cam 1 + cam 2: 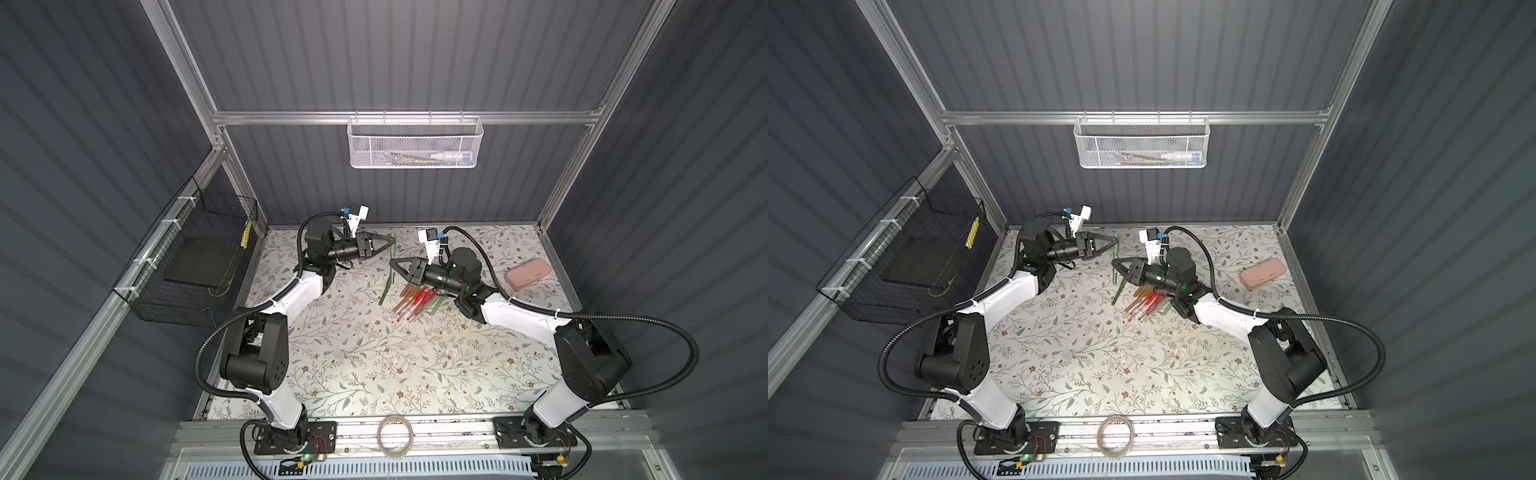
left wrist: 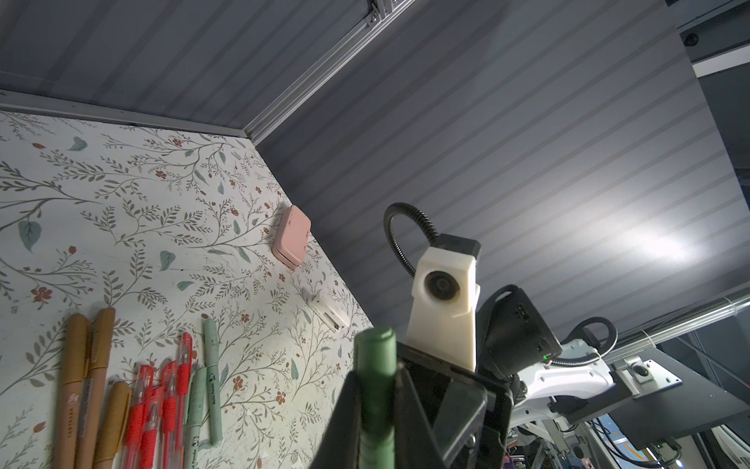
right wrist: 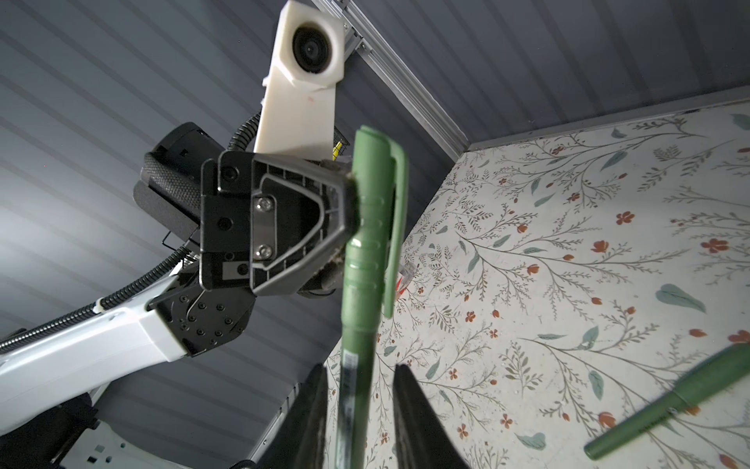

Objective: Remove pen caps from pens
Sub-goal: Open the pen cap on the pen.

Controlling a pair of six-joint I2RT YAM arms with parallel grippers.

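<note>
A dark green pen is held up above the table at the back, between my two grippers. My left gripper is shut on its clipped dark green pen cap; that gripper and the cap's end also show in the left wrist view. My right gripper is open: its jaws stand on either side of the pen body, with a narrow gap on each side. It sits just in front of my left gripper in both top views. More pens lie in a pile under the right wrist.
Another dark green pen lies on the floral table. Golden-brown, red and pale green pens lie side by side. A pink case is at the right. A black wire basket hangs on the left wall.
</note>
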